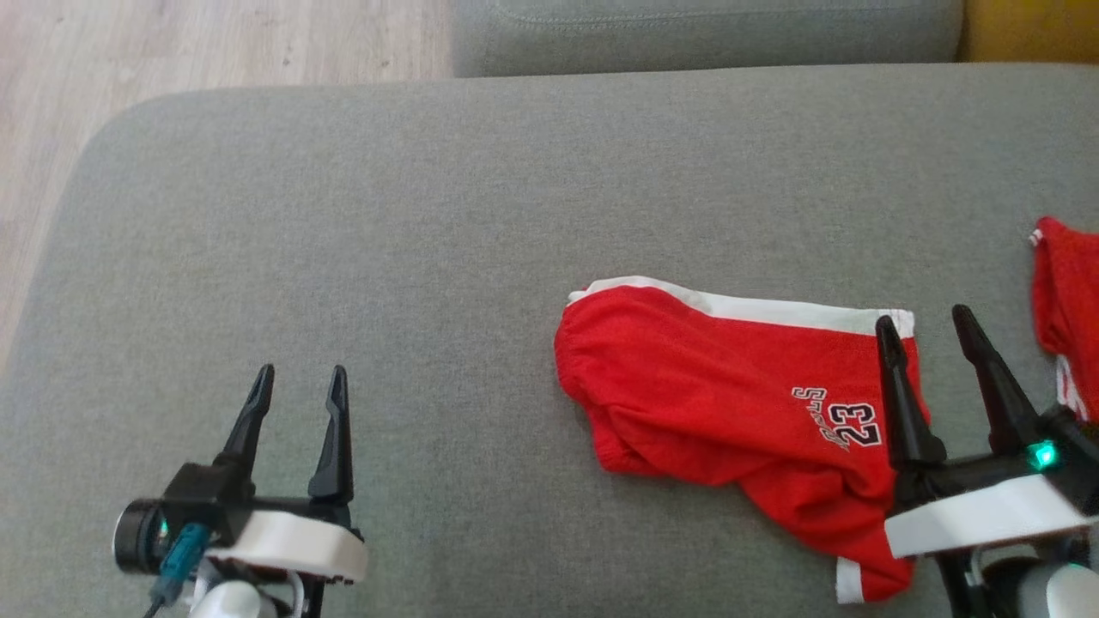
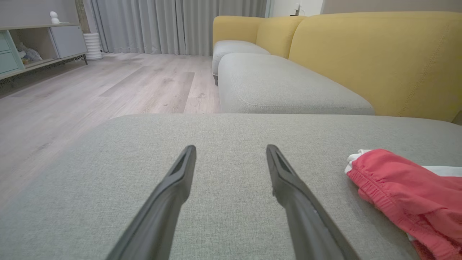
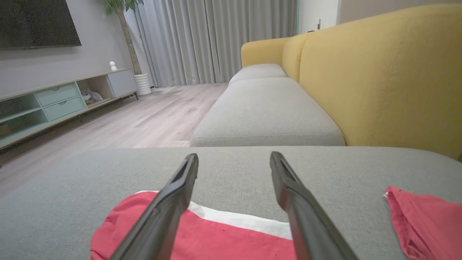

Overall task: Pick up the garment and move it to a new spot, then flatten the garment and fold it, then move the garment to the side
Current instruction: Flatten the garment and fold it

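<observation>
grey cushion [image 1: 343, 215] open leftward, red garment [image 1: 713, 386] right

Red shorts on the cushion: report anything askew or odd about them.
The red shorts lie rumpled, not flat: one leg trails skewed toward the near side, beside the open right gripper. A second red garment lies apart at the right.

Garment [image 1: 730, 403] on cushion [image 1: 412, 240] (right side), floor [image 1: 172, 51] leftward
</observation>
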